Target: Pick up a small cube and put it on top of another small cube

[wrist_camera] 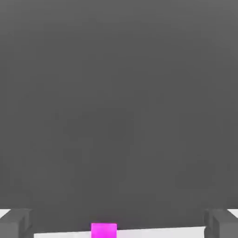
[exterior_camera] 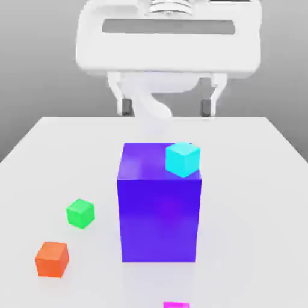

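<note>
The gripper (exterior_camera: 166, 107) hangs above the near edge of the white worktop (exterior_camera: 252, 180), in front of the blue-violet block (exterior_camera: 159, 219), with its fingers (exterior_camera: 126, 106) spread wide apart and nothing between them. The block stands upright near the middle of the worktop. A cyan cube (exterior_camera: 182, 159) rests on the block's top face, at the front corner toward the exterior view's right. The magenta cube (exterior_camera: 176, 305) lies on the worktop in front of the block, well apart from it, at the near edge of the exterior view. In the hand view the magenta cube (wrist_camera: 103, 230) sits on the worktop edge (wrist_camera: 158, 232), between the two dark fingers (wrist_camera: 14, 224) and clear of both. A green cube (exterior_camera: 80, 213) lies on the worktop beside the block, toward the exterior view's left and apart from it. An orange cube (exterior_camera: 52, 259) lies nearer the front than the green cube and farther from the block.
</note>
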